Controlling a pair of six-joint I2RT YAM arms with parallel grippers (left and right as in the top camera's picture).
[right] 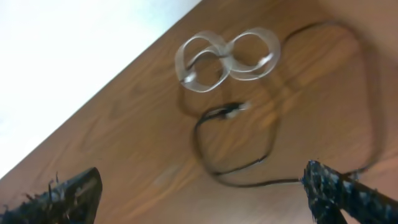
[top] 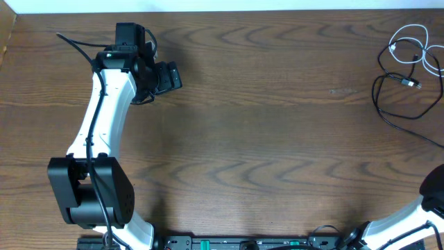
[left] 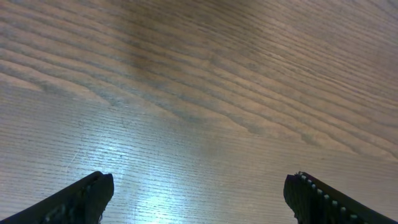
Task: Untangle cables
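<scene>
Your right gripper (right: pixel 202 190) sits closest to the lens in its wrist view. Its fingers (right: pixel 68 196) are spread wide at the bottom corners and nothing is pinched between them. Beyond the fingers both cables lie on the table (top: pixel 263 153). The white cable (right: pixel 225 61) makes a small figure-eight near the table edge. The black cable (right: pixel 195 137) makes a loose loop just below it, and a long strand sweeps out to the right. A small plug (right: pixel 236 109) rests between the two. Black seems to pass under or against the white coil at its lower left, but blur stops you telling whether they really cross.

From overhead the pair sits at the far right of the table, white loops above and black trailing down toward the edge. Only part of the right arm (top: pixel 427 208) shows, at the lower right corner.

Your left gripper (left: pixel 199 193) is far away at the upper left. Its fingers are also spread, over bare wood with nothing between them. That looks like a parked pose, kept clear so the right side has room.

With neither cable held and both still bunched together, I judge the separation unfinished. The open right fingers look ready to pick a strand, and the black loop seems the easier one.
</scene>
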